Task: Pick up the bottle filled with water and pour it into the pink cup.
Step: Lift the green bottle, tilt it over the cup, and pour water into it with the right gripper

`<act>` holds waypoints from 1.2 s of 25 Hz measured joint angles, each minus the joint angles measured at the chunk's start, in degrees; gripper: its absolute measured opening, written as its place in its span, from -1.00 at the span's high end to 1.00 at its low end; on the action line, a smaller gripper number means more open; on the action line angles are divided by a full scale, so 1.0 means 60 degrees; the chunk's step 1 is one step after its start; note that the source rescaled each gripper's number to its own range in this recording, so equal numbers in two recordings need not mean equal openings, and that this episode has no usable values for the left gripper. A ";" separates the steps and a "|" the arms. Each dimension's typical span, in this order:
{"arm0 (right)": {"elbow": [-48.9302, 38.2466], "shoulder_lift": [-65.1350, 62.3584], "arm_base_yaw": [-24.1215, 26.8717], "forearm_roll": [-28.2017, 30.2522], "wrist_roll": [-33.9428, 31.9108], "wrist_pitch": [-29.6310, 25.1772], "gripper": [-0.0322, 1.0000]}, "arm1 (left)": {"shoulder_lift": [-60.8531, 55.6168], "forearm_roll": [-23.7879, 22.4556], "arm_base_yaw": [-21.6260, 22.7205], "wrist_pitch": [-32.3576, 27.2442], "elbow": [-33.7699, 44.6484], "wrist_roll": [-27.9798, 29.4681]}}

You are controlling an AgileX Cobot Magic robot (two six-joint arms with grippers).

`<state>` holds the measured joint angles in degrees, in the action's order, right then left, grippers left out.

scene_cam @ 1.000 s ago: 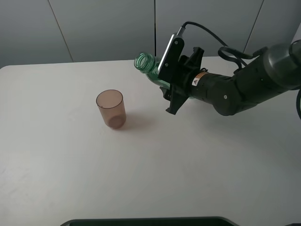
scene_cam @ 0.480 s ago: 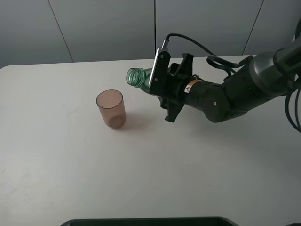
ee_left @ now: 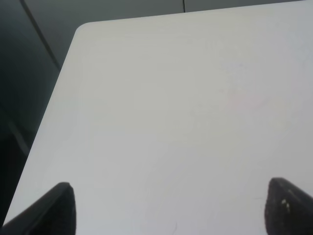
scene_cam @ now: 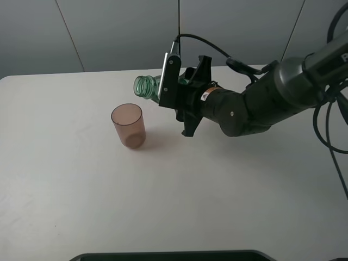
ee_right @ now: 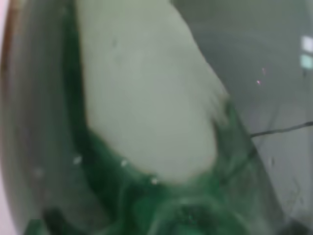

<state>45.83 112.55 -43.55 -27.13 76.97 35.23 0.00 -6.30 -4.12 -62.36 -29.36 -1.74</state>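
- fingers of the right gripper [scene_cam: 187, 97] are pressed shut on the bottle [scene_cam: 145, 87], holding it by its body; the camera plate on the wrist hides the contact itself.
- the bottle lies tipped close to level, and its open mouth points toward the cup [scene_cam: 129, 126]. the mouth sits higher than the cup's rim, just beyond it on the arm's side, not yet over the opening.
- no stream shows at the mouth, and the cup looks empty from above.
- the right wrist view is filled by the green bottle wall [ee_right: 146, 196], too blurred to show a water level.
- fingers of the left gripper [ee_left: 171, 210] are spread wide with nothing between them, over bare table [ee_left: 171, 98]; no cup shows in that view.
- handling, as a judgement: the bottle looks like thin smooth plastic, so it is probably light, a little slippery, and likely to dent under a hard squeeze. any water inside would slide toward the neck as it tips and shift the weight forward.
- best hold is probably around the wide body, well back from the neck, which leaves the mouth free above the cup.
- the cup looks light and has no handle, so a knock from the neck could topple it.
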 joint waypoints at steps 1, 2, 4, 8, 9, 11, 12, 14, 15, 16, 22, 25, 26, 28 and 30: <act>0.0043 0.0000 -0.0059 -0.0176 0.0196 -0.0022 0.93 | 0.0000 0.0000 0.0000 0.0000 0.0000 0.0000; 0.0117 0.0000 -0.0128 -0.0342 0.0358 -0.0043 0.93 | 0.0000 0.0000 0.0000 0.0000 0.0000 0.0000; 0.0230 0.0000 -0.0273 -0.0531 0.0649 -0.0083 0.93 | 0.0000 0.0000 0.0000 0.0000 0.0000 0.0000; 0.0466 0.0086 -0.0416 -0.0702 0.1076 -0.0083 0.93 | 0.0000 0.0000 0.0000 0.0000 0.0000 0.0000; 0.0526 0.0152 -0.0441 -0.0772 0.1146 -0.0097 0.93 | 0.0000 0.0000 0.0000 0.0000 0.0000 0.0000; 0.0621 0.0283 -0.0484 -0.0946 0.1481 -0.0197 0.93 | 0.0000 0.0000 0.0000 0.0000 0.0000 0.0000; 0.0668 0.0377 -0.0518 -0.1088 0.1654 -0.0234 0.93 | 0.0000 0.0000 0.0000 0.0000 0.0000 0.0000; 0.0713 0.0532 -0.0579 -0.1223 0.2071 -0.0282 0.93 | 0.0000 0.0000 0.0000 0.0000 0.0000 0.0000; 0.0713 0.0572 -0.0602 -0.1274 0.2221 -0.0308 0.93 | 0.0000 0.0000 0.0000 0.0000 0.0000 0.0000; 0.0713 0.0594 -0.0624 -0.1321 0.2295 -0.0308 0.93 | 0.0000 0.0000 0.0000 0.0000 0.0000 0.0000; 0.0735 0.0607 -0.0624 -0.1360 0.2870 -0.0306 0.93 | 0.0000 0.0000 0.0000 0.0000 0.0000 0.0000; 0.0735 0.0607 -0.0624 -0.1400 0.3067 -0.0306 0.93 | 0.0000 0.0000 0.0000 0.0000 0.0000 0.0000; 0.0742 0.0607 -0.0624 -0.1400 0.3115 -0.0306 0.93 | 0.0000 0.0000 0.0000 0.0000 0.0000 0.0000; 0.0742 0.0607 -0.0624 -0.1421 0.3206 -0.0306 0.93 | 0.0000 0.0000 0.0000 0.0000 0.0000 0.0000; 0.0759 0.0607 -0.0624 -0.1525 0.3270 -0.0306 0.93 | 0.0000 0.0000 0.0000 0.0000 0.0000 0.0000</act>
<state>50.39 116.19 -47.29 -36.28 96.59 33.39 0.00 -6.30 -4.12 -62.36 -29.36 -1.74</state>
